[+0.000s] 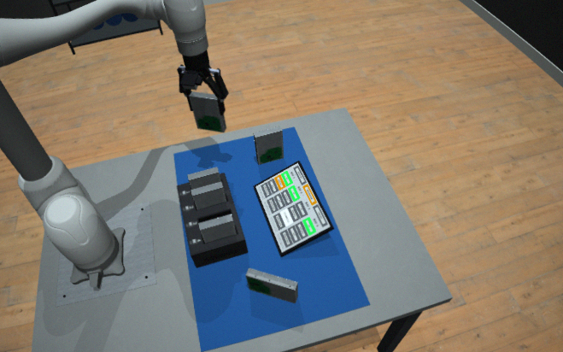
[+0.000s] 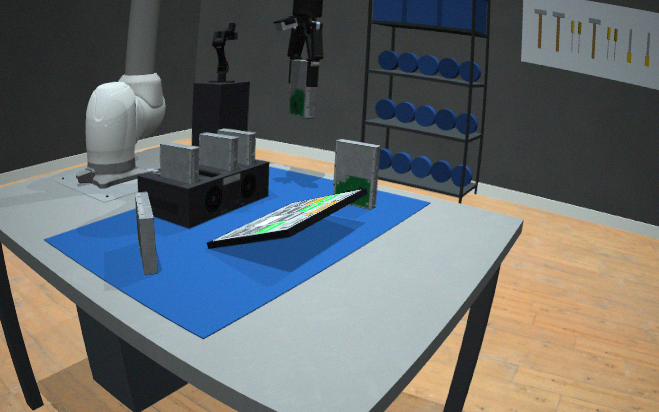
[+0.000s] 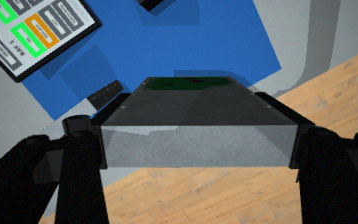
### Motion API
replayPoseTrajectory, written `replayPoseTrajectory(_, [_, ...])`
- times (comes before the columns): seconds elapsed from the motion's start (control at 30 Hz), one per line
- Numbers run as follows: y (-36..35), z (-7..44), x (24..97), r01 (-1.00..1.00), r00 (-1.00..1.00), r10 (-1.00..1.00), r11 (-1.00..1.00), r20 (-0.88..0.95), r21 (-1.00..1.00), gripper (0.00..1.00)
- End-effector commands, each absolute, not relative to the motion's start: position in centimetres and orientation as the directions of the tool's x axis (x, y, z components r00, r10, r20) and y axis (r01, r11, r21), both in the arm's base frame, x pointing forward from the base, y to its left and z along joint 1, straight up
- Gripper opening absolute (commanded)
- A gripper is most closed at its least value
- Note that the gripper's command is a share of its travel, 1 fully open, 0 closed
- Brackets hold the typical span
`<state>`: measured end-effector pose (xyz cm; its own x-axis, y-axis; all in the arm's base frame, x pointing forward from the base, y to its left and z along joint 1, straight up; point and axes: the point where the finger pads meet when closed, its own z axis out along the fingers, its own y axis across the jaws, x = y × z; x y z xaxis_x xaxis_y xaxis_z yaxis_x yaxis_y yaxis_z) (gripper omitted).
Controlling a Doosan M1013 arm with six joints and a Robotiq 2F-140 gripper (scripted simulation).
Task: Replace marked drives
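One drive [image 1: 207,112] hangs gripped in the downward-pointing claw [image 1: 203,89], high beyond the mat's [image 1: 231,306] far edge.

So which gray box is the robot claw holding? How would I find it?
Start at the blue mat on the gray table, then look up past its far edge. There the black gripper is shut on a gray drive with a green circuit patch. It is the only drive hanging in the air; the others stand on the mat or in the black dock.

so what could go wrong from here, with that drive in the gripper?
1. The gripper holds the drive high, past the mat's far edge; a slip could drop it off the mat.
2. One bay in the dock shows no drive; pulling another now would break the one-bay rule.
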<state>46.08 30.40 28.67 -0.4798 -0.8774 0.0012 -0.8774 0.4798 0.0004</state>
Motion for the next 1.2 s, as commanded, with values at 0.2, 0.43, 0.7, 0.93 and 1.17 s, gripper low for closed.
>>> replayPoseTrajectory(0.2, [30.4, 28.7, 46.1, -0.878, -0.479, -0.878, 0.479, 0.0, 0.0, 0.1])
replayPoseTrajectory(0.43, [30.2, 28.8, 46.1, -0.879, -0.476, -0.879, 0.476, 0.0, 0.0, 0.1])
replayPoseTrajectory(0.7, [29.2, 28.8, 46.3, -0.887, -0.462, -0.887, 0.462, 0.0, 0.0, 0.1])
replayPoseTrajectory(0.93, [27.6, 28.9, 46.6, -0.899, -0.438, -0.899, 0.438, 0.0, 0.0, 0.1])
replayPoseTrajectory(1.17, [25.9, 28.9, 46.8, -0.911, -0.413, -0.911, 0.413, 0.0, 0.0, 0.1])
